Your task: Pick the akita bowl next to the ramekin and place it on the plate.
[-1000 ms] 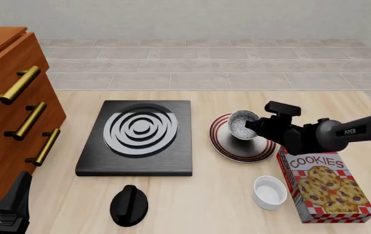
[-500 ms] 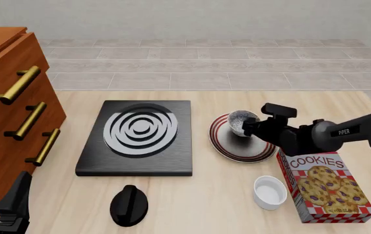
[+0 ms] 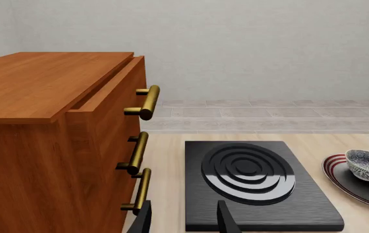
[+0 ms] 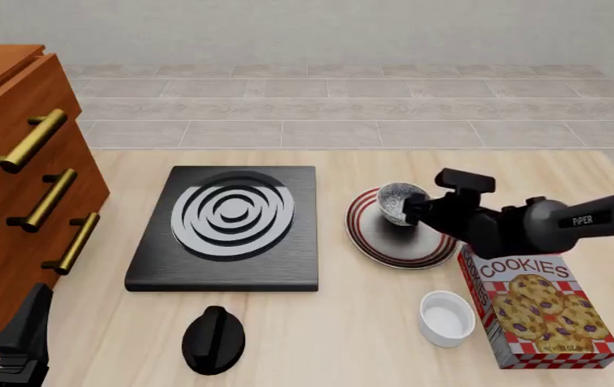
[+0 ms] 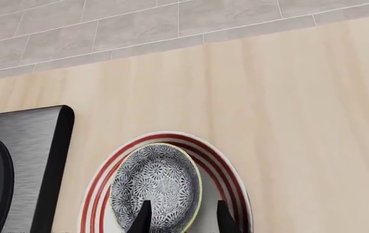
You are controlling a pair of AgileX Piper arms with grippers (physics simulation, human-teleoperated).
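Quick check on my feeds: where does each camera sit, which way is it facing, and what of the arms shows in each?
Front view: fixed above and behind the arms, looking forward and down; shows the right arm, its right gripper at the akita bowl.
Left wrist view: low beside the drawer cabinet, facing across the stove; left gripper fingertips show.
Right wrist view: above the plate, looking down; fingertips straddle the bowl's rim.
All three share bowl, plate and stove.

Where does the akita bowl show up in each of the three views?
Front view: akita bowl on the plate's far part.
Left wrist view: at the right edge, on the plate.
Right wrist view: low centre, between the right hand's fingers.
Shared landmark: black stove.
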